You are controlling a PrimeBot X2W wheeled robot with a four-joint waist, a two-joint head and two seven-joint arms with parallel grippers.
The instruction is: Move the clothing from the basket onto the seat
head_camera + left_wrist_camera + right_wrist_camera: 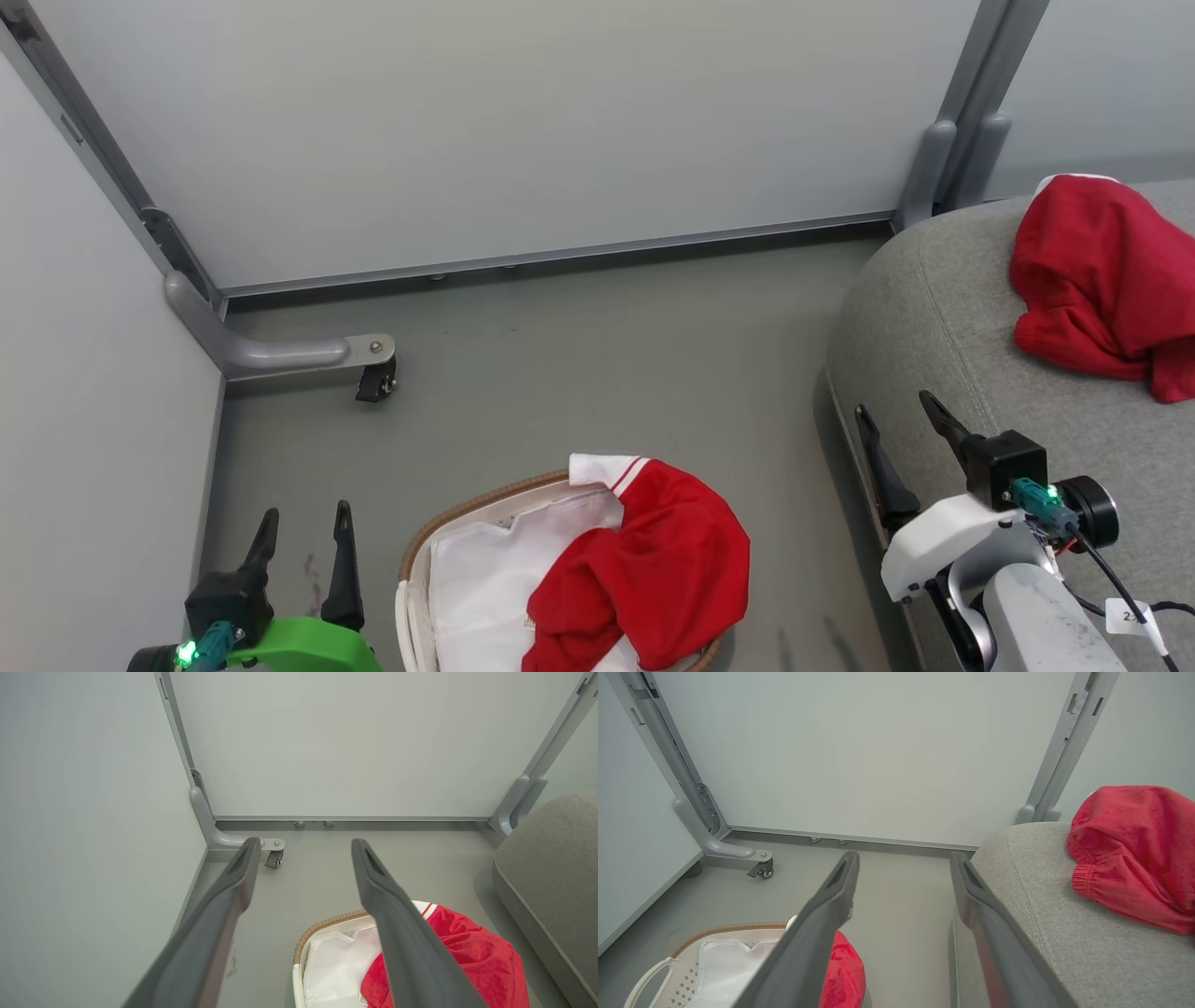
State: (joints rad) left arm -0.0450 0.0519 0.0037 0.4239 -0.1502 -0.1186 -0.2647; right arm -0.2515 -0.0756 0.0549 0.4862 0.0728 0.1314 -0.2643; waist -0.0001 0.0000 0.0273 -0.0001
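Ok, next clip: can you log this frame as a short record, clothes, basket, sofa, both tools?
basket: on the floor, white liner inside
first red garment: draped over the basket's right rim, partly inside
second red garment: lying on the sofa seat
left tool: open, empty, left of the basket
right tool: open, empty, at the sofa's edge
task state: one piece on the seat, one in the basket

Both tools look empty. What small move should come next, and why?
Probably swing the left tool right and down toward the red garment draped over the basket rim. A second garment already lies on the seat, and this one is not yet moved. The right tool is open and empty too, but the left looks nearer the basket.
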